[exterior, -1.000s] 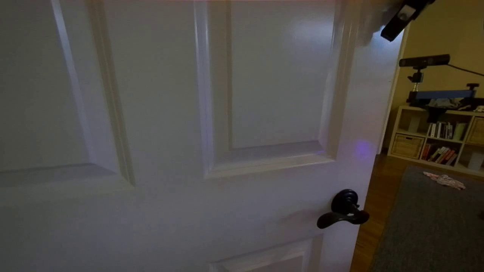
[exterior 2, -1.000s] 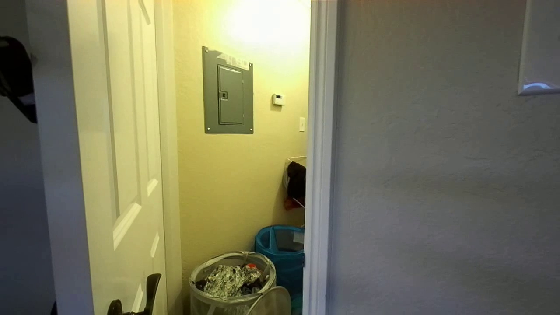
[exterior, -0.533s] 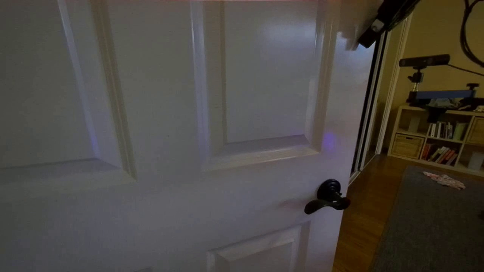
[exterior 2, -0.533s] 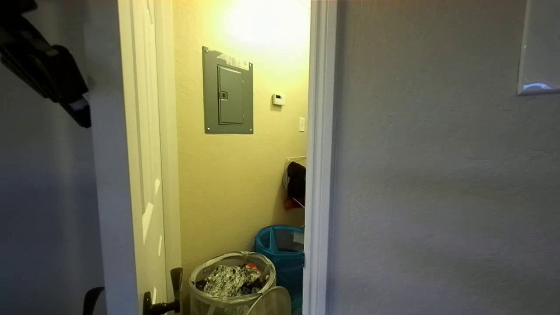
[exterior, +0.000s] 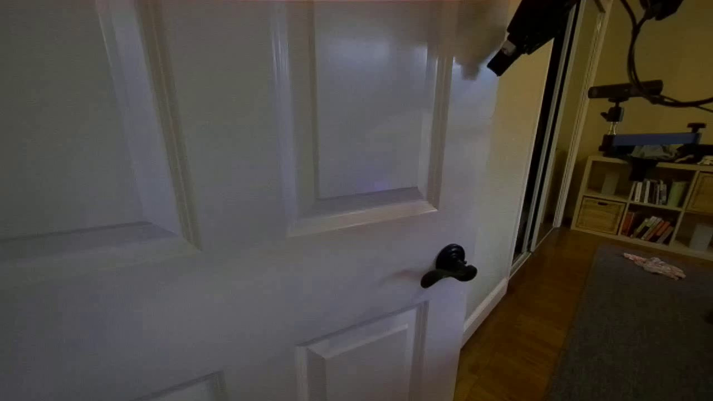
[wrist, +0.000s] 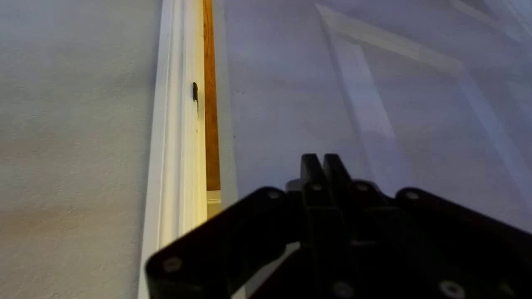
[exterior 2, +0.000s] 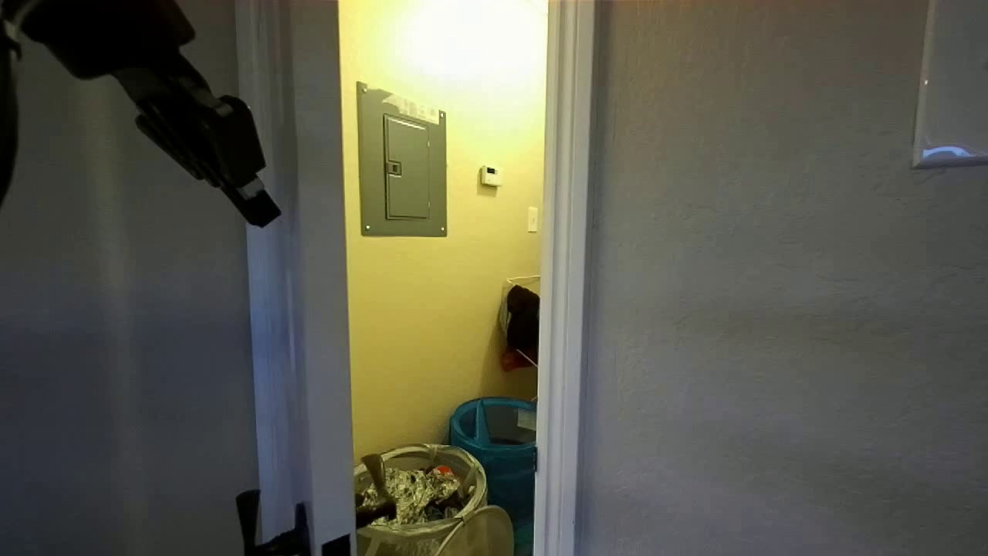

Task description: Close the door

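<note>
- Gripper (wrist: 321,162), foremost in the wrist view: its fingers (wrist: 310,172) lie pressed together, only a thin seam between them, and nothing is pinched there. They look meant as a blunt pusher.
- Door (exterior: 239,200), ahead of the fingers: white, panelled and ajar. In both exterior views the gripper stands by its face, close to the free edge; whether it touches or hovers just off cannot be told.
- Lever handle (exterior: 449,272), black, well below the gripper and not held.
- Step in hand, as judged: pushing the door closed. A fair part of the swing seems left, for its edge stands well apart from the door frame (exterior 2: 570,278).
- Next move: press the face near the free edge, where leverage is best, and follow the door's arc towards the frame rather than a straight line, lest the fingers skid off sideways. A last firm shove will probably be needed for it to latch at the dark plate (wrist: 195,92) on the frame.
- Beyond the frame: a pale hamper (exterior 2: 413,531) and a blue hamper (exterior 2: 505,479), with a grey breaker panel (exterior 2: 409,162) on the lit wall (exterior 2: 409,332). In an exterior view the far-side lever (exterior 2: 380,483) overlaps the pale hamper; whether the two would meet as the door closes is hard to tell.
</note>
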Motion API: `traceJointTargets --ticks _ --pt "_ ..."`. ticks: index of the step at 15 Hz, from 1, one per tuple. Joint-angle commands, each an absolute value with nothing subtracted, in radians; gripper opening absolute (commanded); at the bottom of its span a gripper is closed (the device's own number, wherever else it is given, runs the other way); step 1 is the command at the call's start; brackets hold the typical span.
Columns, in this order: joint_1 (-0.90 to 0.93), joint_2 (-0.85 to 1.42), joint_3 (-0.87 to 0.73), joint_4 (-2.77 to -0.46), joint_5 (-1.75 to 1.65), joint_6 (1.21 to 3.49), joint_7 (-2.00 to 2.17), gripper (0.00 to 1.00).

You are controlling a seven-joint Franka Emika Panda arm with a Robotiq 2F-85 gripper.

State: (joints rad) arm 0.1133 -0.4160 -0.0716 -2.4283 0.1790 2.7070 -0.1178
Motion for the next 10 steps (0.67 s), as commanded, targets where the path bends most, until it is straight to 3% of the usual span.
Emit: traceJointTargets --ticks 1,10 --pt "0.115 -0.369 -0.081 -2.378 0.198 2.73 -0.124 0.09" --pt "0.079 -0.244 -0.073 -2.302 0.136 2.697 -0.164 0.08"
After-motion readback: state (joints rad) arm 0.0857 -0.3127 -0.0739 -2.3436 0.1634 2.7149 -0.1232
